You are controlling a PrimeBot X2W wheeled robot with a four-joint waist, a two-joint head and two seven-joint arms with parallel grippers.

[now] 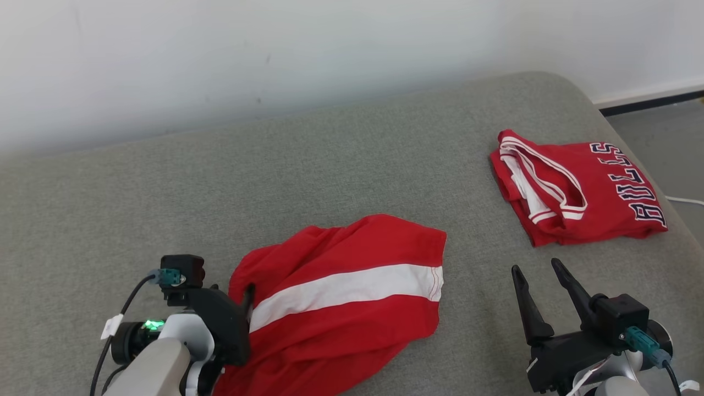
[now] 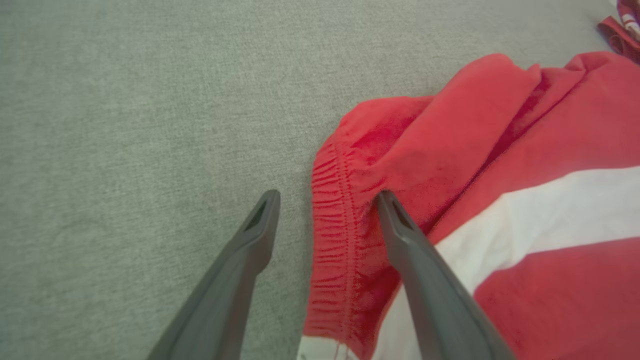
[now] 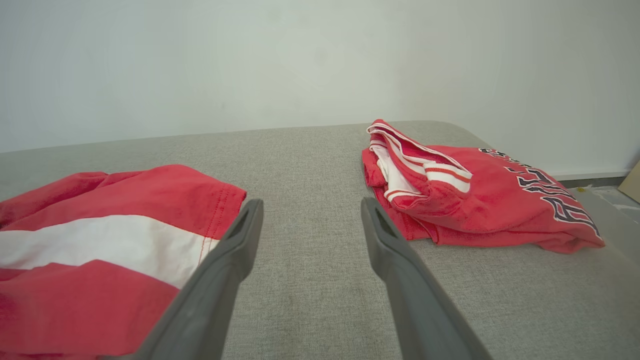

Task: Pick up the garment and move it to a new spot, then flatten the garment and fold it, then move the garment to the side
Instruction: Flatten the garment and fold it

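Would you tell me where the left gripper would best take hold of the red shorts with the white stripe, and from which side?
Probably the gathered elastic waistband at the left end of the red shorts, coming from the left over the grey cushion. It forms a thick, raised edge there, and the open left gripper straddles it, one finger over cushion, one over cloth.

In the head view I lose the shorts' (image 1: pixel 352 286) near-left part behind the left gripper (image 1: pixel 247 300), whose fingers mostly hide behind its own mount; the bottom edge crops more. From the left wrist, the jersey (image 2: pixel 622 27) is just a cropped scrap at the top-right corner.
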